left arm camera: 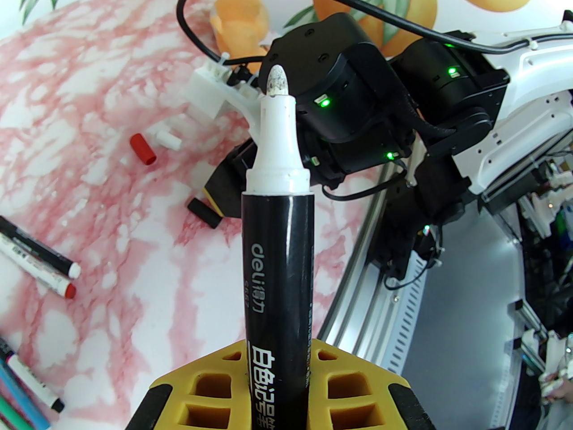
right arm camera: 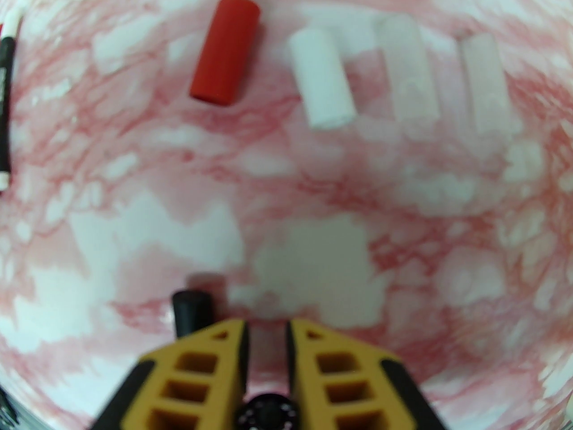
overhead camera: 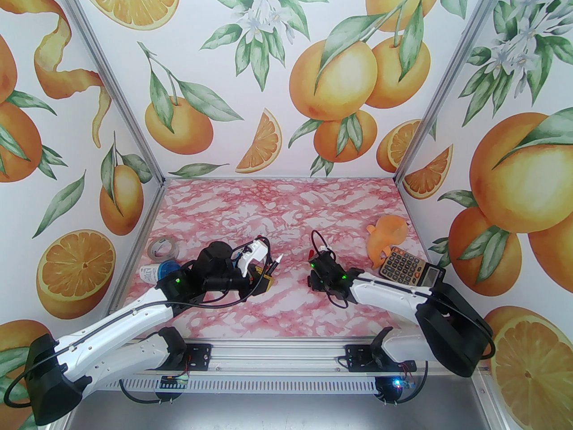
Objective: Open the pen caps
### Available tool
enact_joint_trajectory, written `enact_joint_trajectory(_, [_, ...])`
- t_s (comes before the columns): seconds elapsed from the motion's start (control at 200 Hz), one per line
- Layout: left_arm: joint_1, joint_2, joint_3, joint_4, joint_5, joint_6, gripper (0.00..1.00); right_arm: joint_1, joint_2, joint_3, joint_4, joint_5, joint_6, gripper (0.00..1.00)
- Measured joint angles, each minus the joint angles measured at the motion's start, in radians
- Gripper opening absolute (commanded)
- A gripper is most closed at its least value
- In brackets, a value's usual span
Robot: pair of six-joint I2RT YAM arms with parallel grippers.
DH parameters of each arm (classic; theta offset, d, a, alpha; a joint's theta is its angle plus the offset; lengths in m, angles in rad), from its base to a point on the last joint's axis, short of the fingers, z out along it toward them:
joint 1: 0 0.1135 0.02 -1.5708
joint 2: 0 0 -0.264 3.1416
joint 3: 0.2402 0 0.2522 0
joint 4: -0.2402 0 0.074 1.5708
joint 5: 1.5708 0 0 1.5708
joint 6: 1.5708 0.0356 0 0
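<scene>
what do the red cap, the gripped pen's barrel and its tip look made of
Red cap: probably plastic, matte, evenly coloured without sharp glints. Pen barrel: likely plastic, glossy black; bright light streaks run along it. Tip: looks like felt, dull, slightly fuzzy, stained grey.

L gripper (left arm camera: 280, 356) clamped, R gripper (right arm camera: 266, 329) barely parted.

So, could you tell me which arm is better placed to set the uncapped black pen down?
Left, likely: the left gripper is clamped on the black pen, its tip bare; the right gripper sits empty beside the black cap.
</scene>
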Motion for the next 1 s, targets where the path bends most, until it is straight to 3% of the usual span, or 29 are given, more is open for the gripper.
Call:
enact_joint_trajectory(0.721, [0.000,0.006,0.003,0.024,0.000,-0.028,0.00,0.001,0.026,0.018,-0.006,0.024,-0.011,0.29])
enact_joint_trajectory(1.001, [0.000,0.006,0.003,0.019,-0.151,-0.092,0.01,0.001,-0.085,0.022,-0.040,0.030,-0.046,0.32])
